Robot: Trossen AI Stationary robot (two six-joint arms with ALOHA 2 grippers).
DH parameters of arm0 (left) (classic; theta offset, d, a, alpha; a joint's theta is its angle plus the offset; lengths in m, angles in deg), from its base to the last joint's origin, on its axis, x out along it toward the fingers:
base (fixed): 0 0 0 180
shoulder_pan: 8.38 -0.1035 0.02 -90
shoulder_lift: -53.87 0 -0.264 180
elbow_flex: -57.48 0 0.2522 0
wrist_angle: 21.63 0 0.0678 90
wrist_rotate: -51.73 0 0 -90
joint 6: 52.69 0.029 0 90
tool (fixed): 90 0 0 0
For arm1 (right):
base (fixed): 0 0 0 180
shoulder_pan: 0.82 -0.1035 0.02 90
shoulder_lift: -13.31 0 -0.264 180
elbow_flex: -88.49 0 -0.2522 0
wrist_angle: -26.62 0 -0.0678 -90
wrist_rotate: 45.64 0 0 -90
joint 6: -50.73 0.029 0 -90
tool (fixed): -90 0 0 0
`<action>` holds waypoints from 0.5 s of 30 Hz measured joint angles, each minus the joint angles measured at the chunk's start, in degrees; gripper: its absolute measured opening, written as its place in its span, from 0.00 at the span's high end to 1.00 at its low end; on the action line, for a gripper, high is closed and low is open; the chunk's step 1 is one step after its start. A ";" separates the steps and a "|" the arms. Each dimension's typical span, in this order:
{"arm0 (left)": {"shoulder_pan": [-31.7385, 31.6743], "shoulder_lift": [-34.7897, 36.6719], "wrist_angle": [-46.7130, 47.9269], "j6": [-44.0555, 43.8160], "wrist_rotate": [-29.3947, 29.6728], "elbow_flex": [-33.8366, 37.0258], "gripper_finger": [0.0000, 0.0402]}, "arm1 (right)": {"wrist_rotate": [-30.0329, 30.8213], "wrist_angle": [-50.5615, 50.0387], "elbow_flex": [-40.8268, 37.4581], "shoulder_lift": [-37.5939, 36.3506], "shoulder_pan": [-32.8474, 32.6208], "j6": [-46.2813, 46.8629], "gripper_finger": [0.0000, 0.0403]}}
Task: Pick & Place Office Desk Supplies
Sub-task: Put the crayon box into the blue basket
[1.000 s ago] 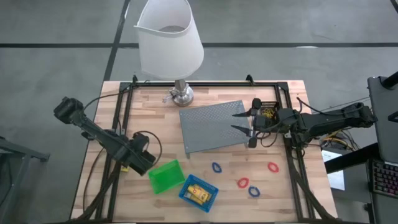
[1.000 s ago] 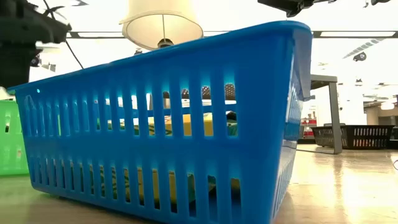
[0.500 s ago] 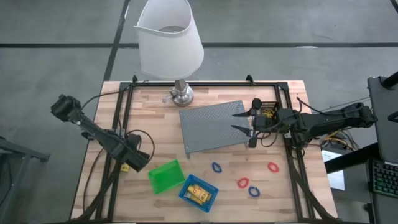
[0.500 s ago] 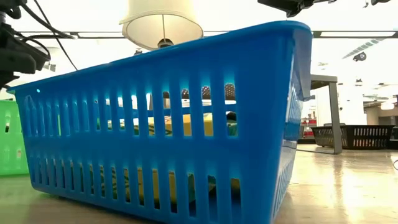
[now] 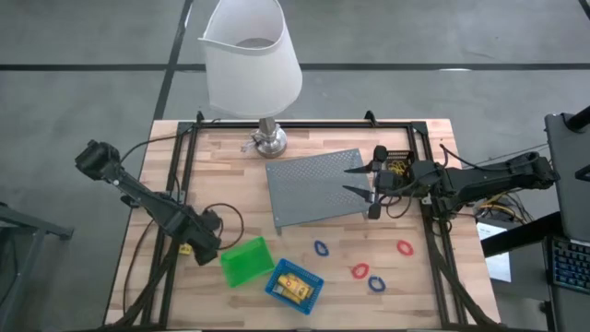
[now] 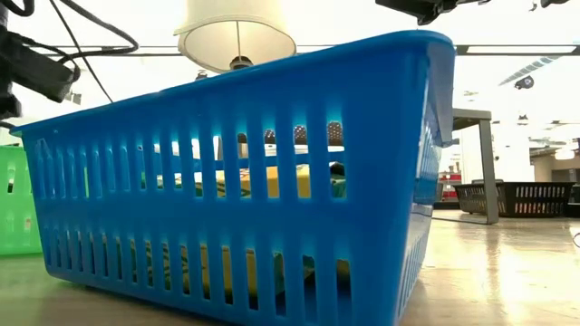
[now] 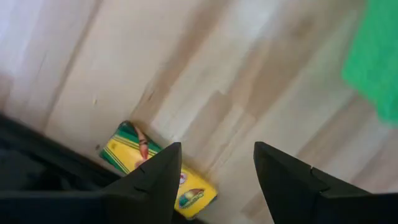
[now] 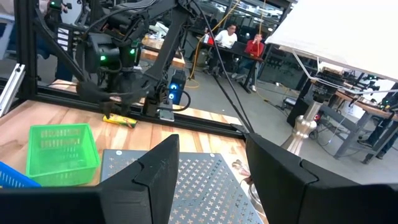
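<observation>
Beside the green bin [image 5: 243,260], on its side away from the blue bin [image 5: 294,282], your left gripper [image 5: 205,251] is hovering with jaws released over a yellow crayon box [image 7: 160,168] lying on the tabletop [image 5: 230,175]. You are lining up a pick, I judge; next, lower and clench on the box. Far beyond the green bin, your right gripper [image 5: 359,183] is waiting, jaws released, over the grey mesh tray [image 5: 313,189].

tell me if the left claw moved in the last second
Yes. In the high view the left claw pulled back from the green bin toward the table's left edge, then eased back beside it, ending slightly farther from it, open over a yellow crayon box.
</observation>
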 joint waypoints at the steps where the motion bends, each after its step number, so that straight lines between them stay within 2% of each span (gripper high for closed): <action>1: 0.00 0.00 0.15 3.68 -0.91 0.00 0.49 | 0.00 -0.01 0.00 0.00 0.01 0.00 0.54; 5: 0.00 0.00 1.14 18.89 -9.33 0.00 0.49 | 0.00 0.00 0.00 0.00 0.01 0.00 0.54; 8: 0.04 0.00 4.49 24.24 -14.69 0.00 0.49 | 0.00 -0.01 0.00 0.00 -0.01 0.00 0.54; 10: 0.04 0.00 6.70 24.76 -14.51 0.00 0.49 | 0.02 -0.01 0.00 0.00 -0.01 0.00 0.54; 15: 0.04 0.00 8.39 26.82 -7.39 0.11 0.49 | 0.00 -0.01 0.00 0.00 -0.01 0.00 0.54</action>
